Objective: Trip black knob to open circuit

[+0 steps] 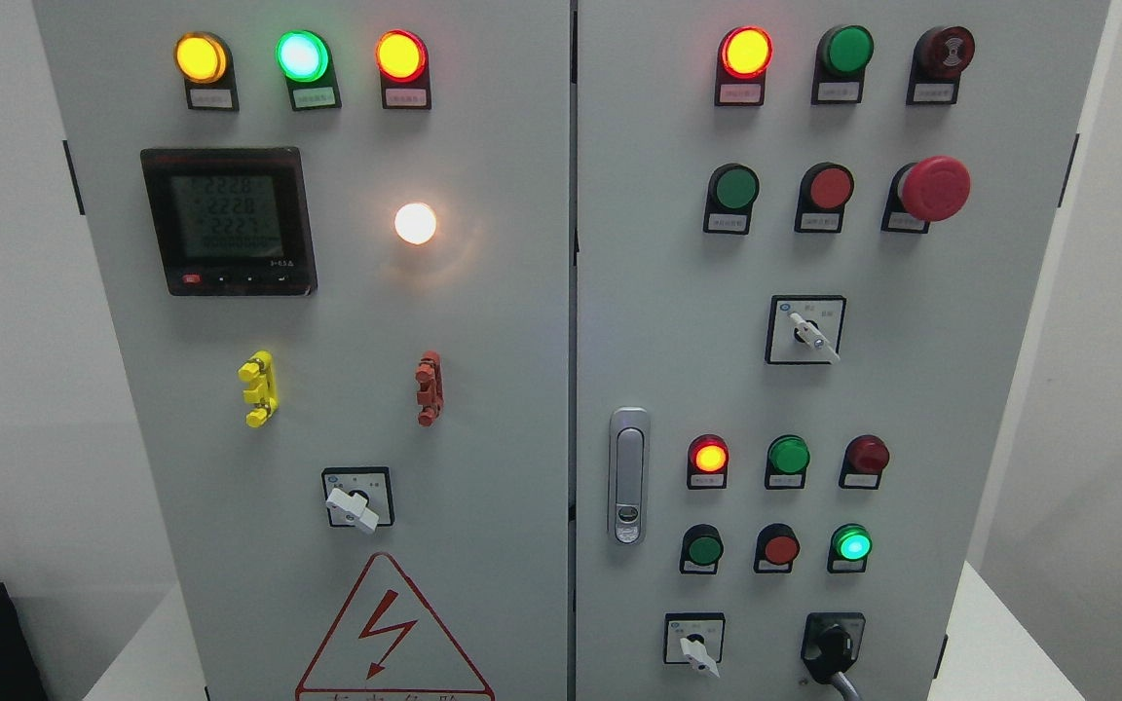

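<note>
The black knob (829, 650) sits at the bottom right corner of the grey control cabinet's (483, 321) right door, just right of a white-handled selector switch (694, 643), its handle angled down toward the lower right. Above it, two rows of small lamps and buttons include a lit red-and-yellow lamp (709, 457) and a glowing green one (852, 543), with a silver door latch (628, 475) to their left; higher up stands a large red mushroom button (933, 188), while the left door carries a digital meter (228, 220), a bright white lamp (415, 223) and a red lightning warning triangle (388, 633). Neither robot hand appears in the head view, so their state cannot be told.
</note>
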Robot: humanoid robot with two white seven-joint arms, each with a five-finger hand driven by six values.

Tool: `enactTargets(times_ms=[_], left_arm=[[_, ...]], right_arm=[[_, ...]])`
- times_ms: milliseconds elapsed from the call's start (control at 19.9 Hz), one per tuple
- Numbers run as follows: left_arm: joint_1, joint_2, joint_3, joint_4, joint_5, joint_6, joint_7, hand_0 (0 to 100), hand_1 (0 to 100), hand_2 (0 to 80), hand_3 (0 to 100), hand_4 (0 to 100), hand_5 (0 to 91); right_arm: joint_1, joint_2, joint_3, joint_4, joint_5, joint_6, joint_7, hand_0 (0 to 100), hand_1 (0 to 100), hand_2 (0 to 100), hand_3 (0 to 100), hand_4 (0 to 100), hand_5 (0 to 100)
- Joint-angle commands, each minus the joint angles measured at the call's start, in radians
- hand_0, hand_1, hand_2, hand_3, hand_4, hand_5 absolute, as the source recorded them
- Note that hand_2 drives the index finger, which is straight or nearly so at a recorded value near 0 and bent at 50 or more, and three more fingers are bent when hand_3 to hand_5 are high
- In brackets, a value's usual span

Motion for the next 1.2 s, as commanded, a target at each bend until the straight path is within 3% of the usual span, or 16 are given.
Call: enactTargets(times_ms=[0,1153], left_arm=[[0.000,0.000,0.000,-0.027,0.000,-0.001,0.000,12,39,0.0,0,0,0.0],[0.000,0.000,0.000,-0.025,0.000,-0.001,0.000,12,39,0.0,0,0,0.0]], right_arm=[[0.002,0.025,0.000,-0.001,0.000,-0.002,0.003,0,1,4,100,99,97],[0.003,0.025,-0.003,0.002,0.001,-0.002,0.001,0,1,5,100,99,97]])
